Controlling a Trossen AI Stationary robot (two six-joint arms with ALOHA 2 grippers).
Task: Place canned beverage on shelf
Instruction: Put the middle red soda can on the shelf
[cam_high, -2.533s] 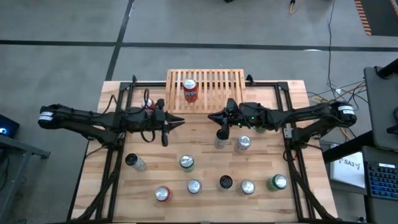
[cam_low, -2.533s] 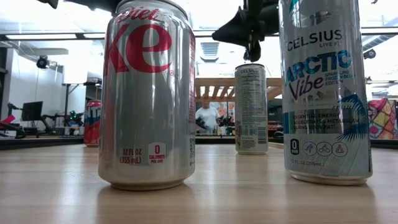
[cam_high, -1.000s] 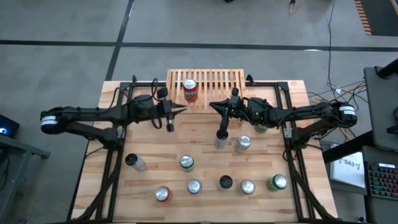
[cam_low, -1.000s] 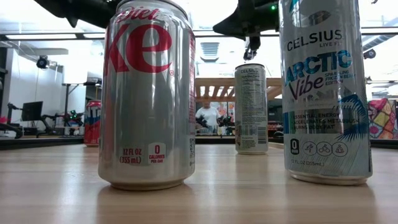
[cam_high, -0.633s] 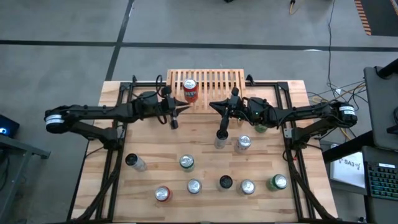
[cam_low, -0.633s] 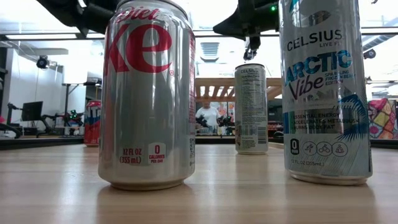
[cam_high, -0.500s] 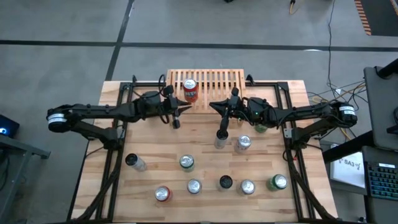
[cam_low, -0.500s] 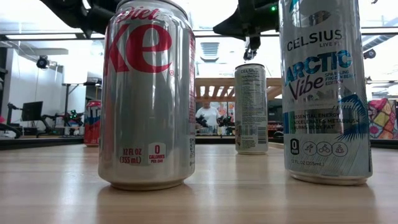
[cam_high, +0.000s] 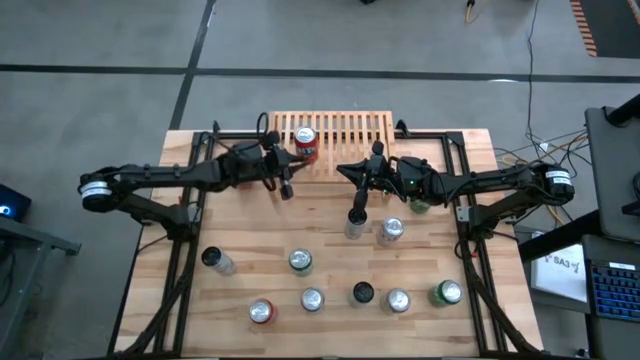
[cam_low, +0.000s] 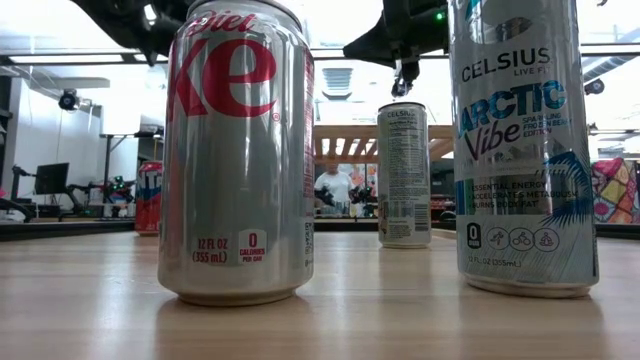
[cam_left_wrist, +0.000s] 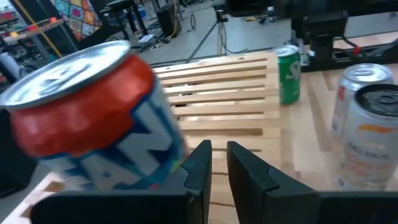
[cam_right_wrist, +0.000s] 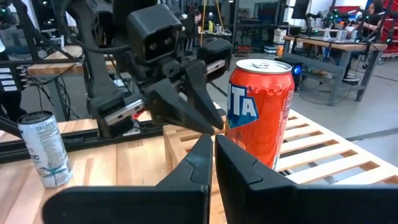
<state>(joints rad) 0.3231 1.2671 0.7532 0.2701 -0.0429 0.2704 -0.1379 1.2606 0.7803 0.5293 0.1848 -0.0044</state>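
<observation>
High view: finding one red can (cam_high: 305, 143) already standing on the single shelf (cam_high: 350, 128), and counting nine more cans (cam_high: 300, 261) on the worktop (cam_high: 200, 300), plus a green can (cam_high: 418, 205) half hidden.

Left wrist view: seeing left pincer (cam_left_wrist: 217, 150) nearly closed, gripping nothing, just beside that red can.

Right wrist view: seeing right pincer (cam_right_wrist: 213, 142) closed, empty.

Probably sitting at the red can, with pushing it farther back on the shelf coming next.

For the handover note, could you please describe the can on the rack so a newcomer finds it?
Look to the low light-wood slatted rack at the table's far edge. Near its left end stands an orange-red soda can with blue-and-white lettering, the only can on the slats; every other can stands on the tabletop.
</observation>
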